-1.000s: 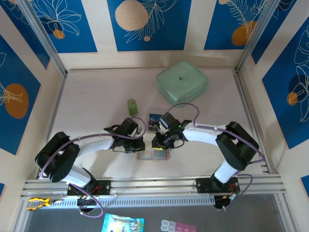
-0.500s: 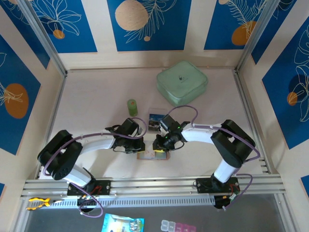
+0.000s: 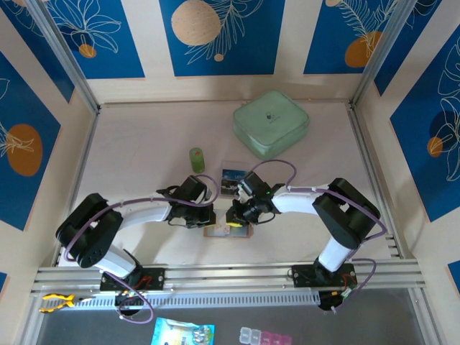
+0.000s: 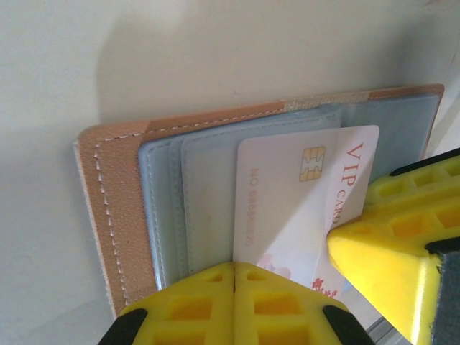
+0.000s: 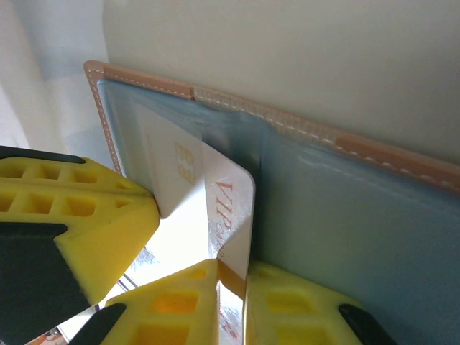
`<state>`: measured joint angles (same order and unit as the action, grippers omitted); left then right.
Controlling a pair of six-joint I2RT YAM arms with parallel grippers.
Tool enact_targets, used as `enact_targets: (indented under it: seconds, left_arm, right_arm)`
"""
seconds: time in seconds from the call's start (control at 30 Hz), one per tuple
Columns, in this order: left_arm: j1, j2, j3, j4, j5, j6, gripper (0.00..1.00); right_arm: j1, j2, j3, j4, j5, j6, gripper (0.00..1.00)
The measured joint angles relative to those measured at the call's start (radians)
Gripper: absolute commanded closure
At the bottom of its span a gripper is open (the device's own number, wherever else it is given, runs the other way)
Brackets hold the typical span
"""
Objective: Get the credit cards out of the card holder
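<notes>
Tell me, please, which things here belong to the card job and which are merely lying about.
Belonging: tan leather folding card holder with grey-blue lining; white plastic VIP chip card; blue card and black card lying in a clear tray.
Lying about: pale green square lidded box; small green cylinder.

Left arm point(image 3: 140, 210) and right arm point(image 3: 298, 201) had white links between bulky black joint housings. Purple cables point(image 3: 274, 160) ran along both, looping free near the wrists. Fingers point(image 4: 208, 284) were bright yellow plastic, moulded with rectangular pockets, black-backed.
</notes>
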<state>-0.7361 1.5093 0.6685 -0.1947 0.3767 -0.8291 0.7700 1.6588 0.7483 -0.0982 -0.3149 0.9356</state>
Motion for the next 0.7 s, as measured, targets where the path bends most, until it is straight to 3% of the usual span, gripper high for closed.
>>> enact_targets:
  seconds: [0.33,0.7]
  left_arm:
    - [0.000,-0.017,-0.017,0.005,-0.007,-0.001,1.00]
    - [0.000,-0.056,-0.062,0.038,-0.008,-0.024,0.99]
  right_arm:
    - [-0.004,-0.051,-0.008,-0.018,0.010,-0.011,0.90]
    - [-0.023,-0.163,-0.018,-0.179,0.074,-0.075,0.91]
